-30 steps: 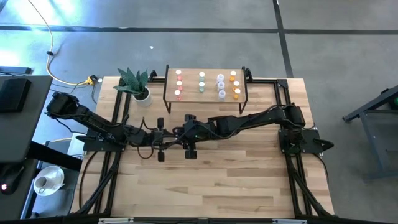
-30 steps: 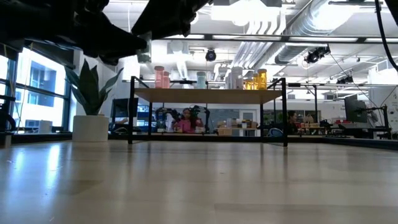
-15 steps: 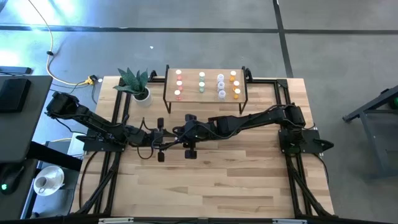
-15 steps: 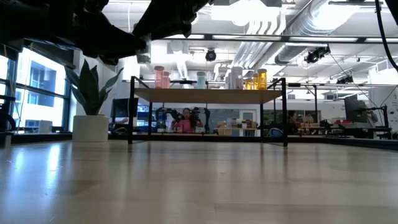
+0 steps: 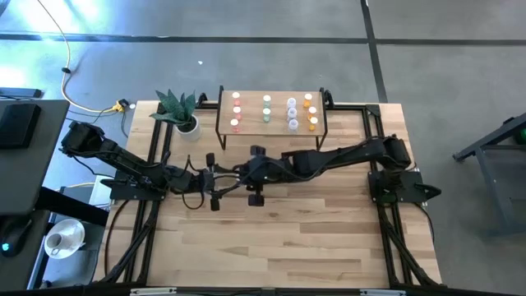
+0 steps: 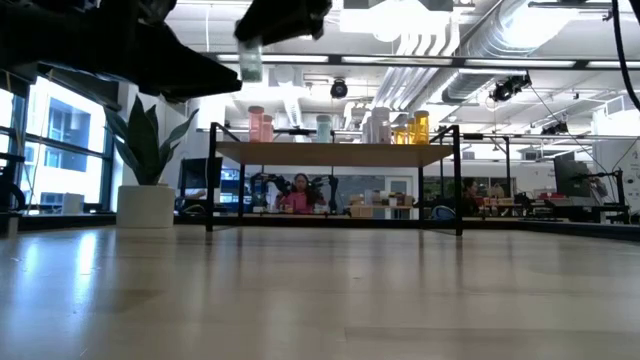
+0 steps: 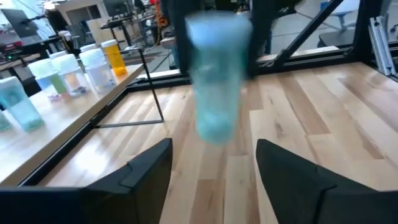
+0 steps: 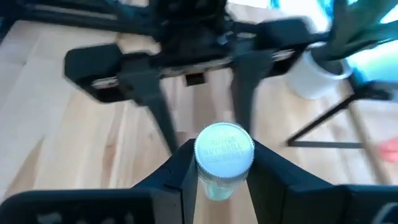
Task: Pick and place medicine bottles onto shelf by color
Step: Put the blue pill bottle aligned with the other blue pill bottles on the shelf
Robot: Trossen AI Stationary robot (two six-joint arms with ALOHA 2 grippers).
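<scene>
A small green medicine bottle [image 8: 224, 158] with a white cap hangs above the table's middle, with my right gripper [image 8: 222, 155] shut on it. In the left wrist view the bottle [image 7: 214, 87] shows blurred, just beyond my left gripper [image 7: 214, 149], which stands open and apart from it. In the low view the bottle [image 6: 250, 62] hangs high over the tabletop. Several pink, green, clear and orange bottles stand in rows on the shelf [image 5: 271, 131] at the far edge. My right gripper pinches the bottle's body just under the white cap [image 8: 219, 179] between its two fingers [image 8: 186, 171]. The fingers come slanting down from the table's right. The bottle is lifted clear, roughly upright, cap up.
A potted plant [image 5: 181, 111] stands left of the shelf at the far edge. The shelf [image 6: 335, 152] rests on thin black legs. Bare wooden tabletop [image 5: 279, 238] lies toward the near edge. A person shows in the room beyond the table.
My right gripper has risen a little and drawn slightly toward the table's right with the bottle. The bottle now shows in the low view, clear of my left gripper; before, it showed between my two grippers.
</scene>
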